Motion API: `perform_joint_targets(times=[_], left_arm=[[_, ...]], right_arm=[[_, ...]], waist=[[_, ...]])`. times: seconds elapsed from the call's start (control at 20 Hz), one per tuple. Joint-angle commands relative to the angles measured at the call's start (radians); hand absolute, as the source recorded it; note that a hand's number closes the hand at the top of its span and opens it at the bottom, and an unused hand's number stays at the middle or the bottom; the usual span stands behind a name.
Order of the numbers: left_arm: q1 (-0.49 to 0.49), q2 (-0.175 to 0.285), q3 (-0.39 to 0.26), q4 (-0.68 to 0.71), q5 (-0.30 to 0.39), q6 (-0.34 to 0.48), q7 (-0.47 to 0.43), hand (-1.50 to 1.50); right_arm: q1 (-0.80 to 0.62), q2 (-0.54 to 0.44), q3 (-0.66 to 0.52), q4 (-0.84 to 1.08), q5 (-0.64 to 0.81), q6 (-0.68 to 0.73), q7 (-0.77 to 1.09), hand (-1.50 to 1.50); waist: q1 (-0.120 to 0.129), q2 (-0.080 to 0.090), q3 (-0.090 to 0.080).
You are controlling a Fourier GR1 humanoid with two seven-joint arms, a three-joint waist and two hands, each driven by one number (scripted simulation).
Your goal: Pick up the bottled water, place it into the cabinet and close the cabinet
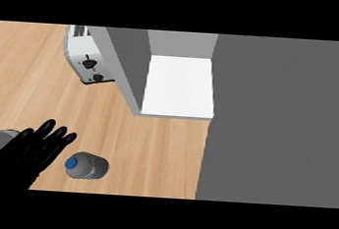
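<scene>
A pale wooden counter fills the view below me, running from the near edge to the far left corner. My left hand comes in at the near left. Its fingers are straight and a little fanned, pointing away from me, and they hold nothing. My right hand does not show at all.

Just to the right of those fingers stands the bottled water. It is upright on the counter with its blue cap facing up at me. I cannot tell whether my fingers touch its side or stop just short.

I judge this to be the pick-up step, with the grasp not yet made. The next move calls for me to curl my fingers and thumb round the bottle's body before any lift.

Farther off and to the right, the cabinet is open, its white shelf bare to my eye. A broad dark grey panel covers the whole right side; I take it to be the cabinet's swung-out door, to be shut last. At the far left a silver toaster sits against the cabinet's grey wall, well apart from the bottle.
</scene>
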Motion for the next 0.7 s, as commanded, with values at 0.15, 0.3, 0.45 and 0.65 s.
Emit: perform_joint_targets(times=[0.15, 0.3, 0.45, 0.65], left_arm=[[0.184, 0.233, 0.185, -0.174, 0.476, -0.111, 0.140, -1.50], [0.248, 0.280, 0.301, -0.146, 0.582, -0.165, 0.117, -1.50], [0.315, 0.327, 0.396, -0.144, 0.710, -0.199, 0.140, -1.50], [0.334, 0.299, 0.434, -0.194, 0.723, -0.192, 0.175, -1.50]], right_arm=[[0.086, -0.020, 0.028, -0.168, -0.066, 0.022, 0.111, -1.50], [0.161, -0.002, 0.147, -0.355, 0.002, -0.019, 0.225, -1.50], [0.121, 0.013, 0.172, -0.346, 0.025, -0.041, 0.254, -1.50], [0.075, 0.009, 0.206, -0.407, 0.070, -0.081, 0.375, -1.50]], waist=[[0.007, 0.006, 0.001], [0.000, 0.003, 0.000], [0.005, 0.006, 0.000], [0.002, 0.008, 0.000]])
